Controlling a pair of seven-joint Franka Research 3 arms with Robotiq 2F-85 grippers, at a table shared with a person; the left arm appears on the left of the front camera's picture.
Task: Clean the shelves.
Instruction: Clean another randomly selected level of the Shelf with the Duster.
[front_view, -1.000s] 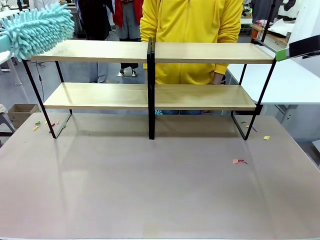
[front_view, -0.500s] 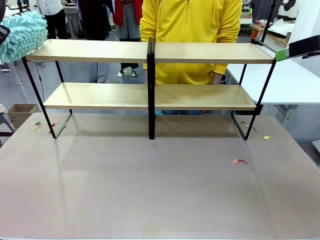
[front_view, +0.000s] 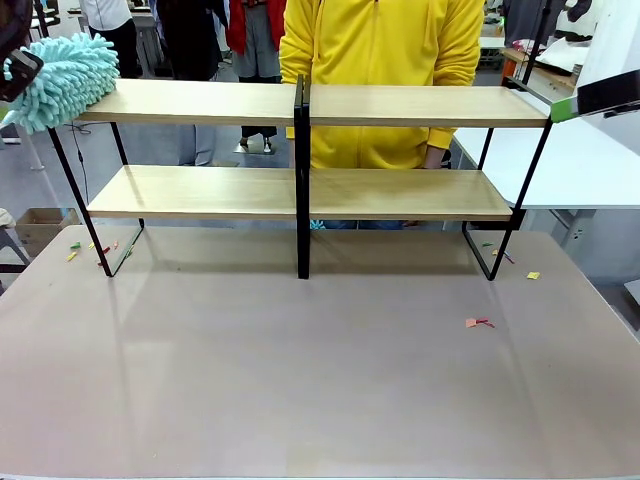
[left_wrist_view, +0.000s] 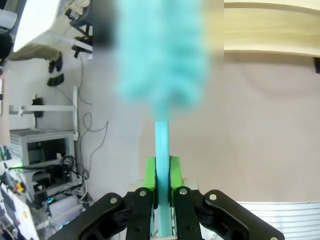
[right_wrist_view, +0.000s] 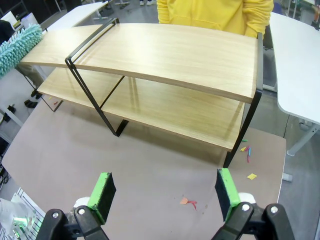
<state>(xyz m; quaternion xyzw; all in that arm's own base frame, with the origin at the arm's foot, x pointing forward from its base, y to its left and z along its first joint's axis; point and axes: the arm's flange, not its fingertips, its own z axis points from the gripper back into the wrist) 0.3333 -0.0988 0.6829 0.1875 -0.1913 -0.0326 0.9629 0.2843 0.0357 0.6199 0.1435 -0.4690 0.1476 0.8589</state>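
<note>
A grey-brown table (front_view: 300, 380) fills the near ground in the front view, bare but for small coloured scraps: a pink-orange one (front_view: 476, 322) right of centre, a yellow one (front_view: 533, 274) by the rack's right foot, and a few more (front_view: 88, 248) by its left foot; farther back on the table stand the shelves (front_view: 300, 190), two long light-wood boards on a thin black frame with a black central upright, running across most of the table's width; at the left end of the top board a fluffy turquoise duster (front_view: 62, 78) lies with its head overlapping the board's corner, tilted up to the right; in the left wrist view the left pincer (left_wrist_view: 161, 187) is closed on the duster's turquoise handle, green pads pressed to either side of it, the blurred head reaching up toward the wood board at top right; in the right wrist view the right pincer (right_wrist_view: 164, 192) hangs wide apart above the table's right part, nothing between its pads, looking down on the shelves' right end; behind the shelves stands a person in a yellow top (front_view: 382, 60), hands low behind the boards; a white table (front_view: 570, 170) lies to the right beyond, and other people stand farther back.
</note>
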